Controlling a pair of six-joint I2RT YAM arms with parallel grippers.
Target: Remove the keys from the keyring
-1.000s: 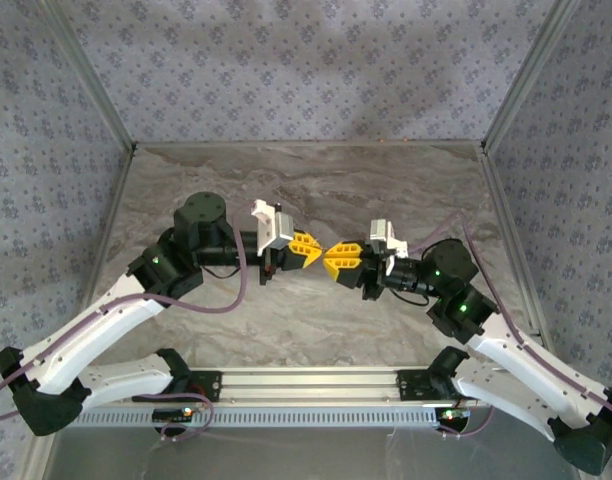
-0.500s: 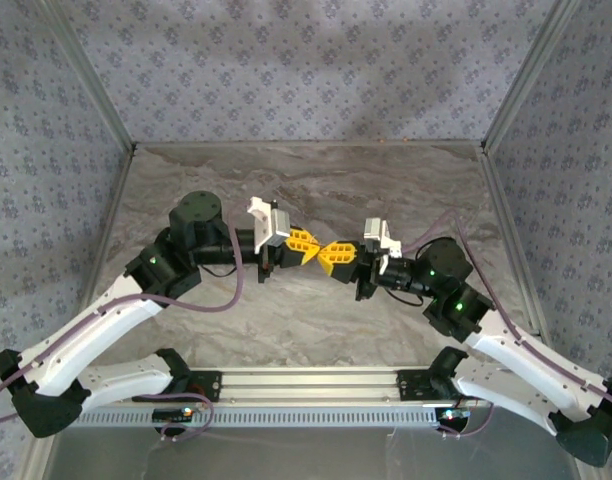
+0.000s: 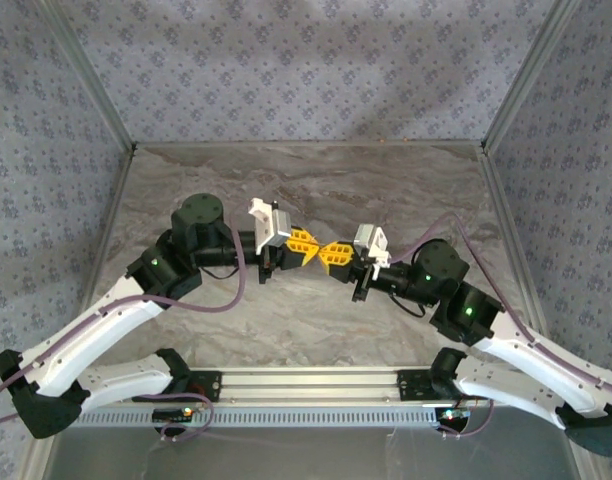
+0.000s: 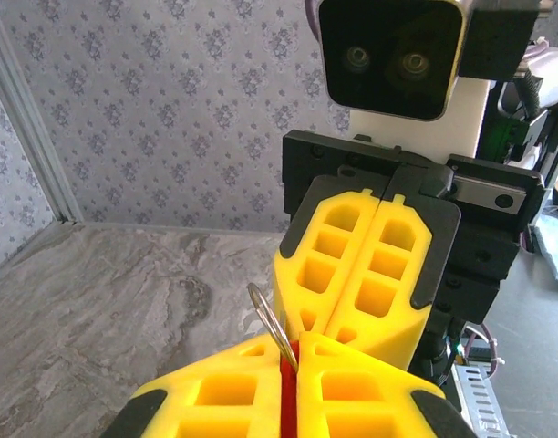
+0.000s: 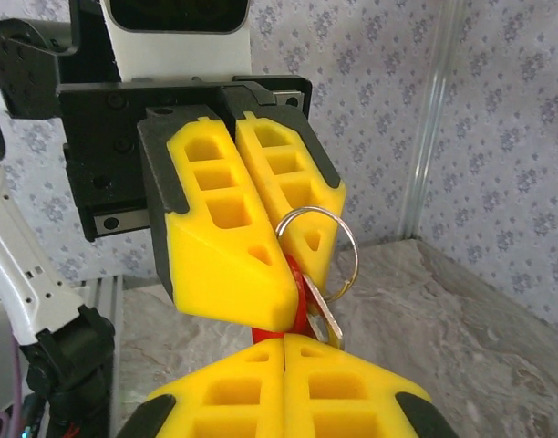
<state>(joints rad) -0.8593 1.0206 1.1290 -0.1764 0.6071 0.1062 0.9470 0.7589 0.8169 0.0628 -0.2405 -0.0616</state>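
Top external: left gripper (image 3: 308, 246) and right gripper (image 3: 333, 253) tip to tip, mid-air over table (image 3: 286, 180) centre.
left fingers (image 4: 224, 392): closed on keyring (image 4: 288, 388).
right fingers (image 5: 242, 392): closed just under keyring; whether key (image 5: 326, 321) is pinched, cannot tell.
step: separating key, none off yet.
next: hold keyring firm, work key round the coil.
change: right gripper turned a little; meeting point about the same.

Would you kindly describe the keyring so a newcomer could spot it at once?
Over the middle of the marble table, the left pincer and right pincer meet tip to tip. The keyring sits at that meeting point: a silvery loop on a red tag, unlike the yellow fingers around it.
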